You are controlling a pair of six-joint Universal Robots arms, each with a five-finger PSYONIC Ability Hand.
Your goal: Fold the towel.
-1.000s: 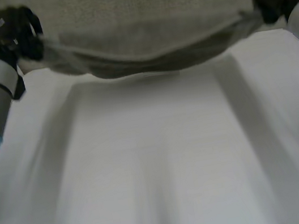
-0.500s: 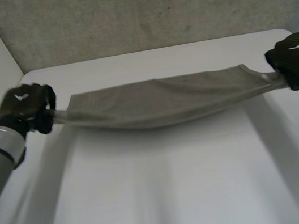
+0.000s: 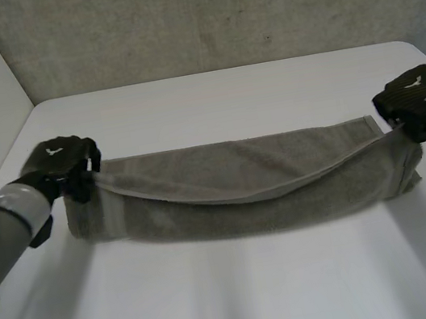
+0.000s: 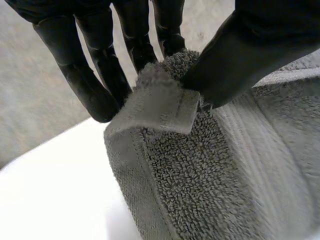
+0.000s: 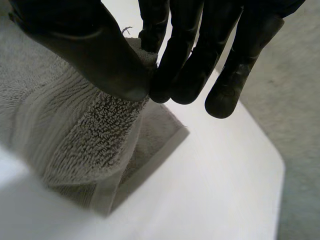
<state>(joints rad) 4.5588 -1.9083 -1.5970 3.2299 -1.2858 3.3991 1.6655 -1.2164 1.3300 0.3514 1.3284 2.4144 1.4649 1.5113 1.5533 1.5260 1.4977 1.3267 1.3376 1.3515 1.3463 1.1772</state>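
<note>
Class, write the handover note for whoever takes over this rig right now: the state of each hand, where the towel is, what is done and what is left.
Left hand: shut, pinching one corner of the towel between thumb and fingers.
Right hand: shut, pinching the corner at the other end.
Towel: stretched across the table between the hands. Its lower part seems to rest on the table, and the held edge sags over it in the middle.
Done: the towel looks doubled lengthwise.
Left: probably lay the held edge flat, let go, then make any further folds.

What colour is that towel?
Plain grey-brown towel, best seen in the head view.
</note>
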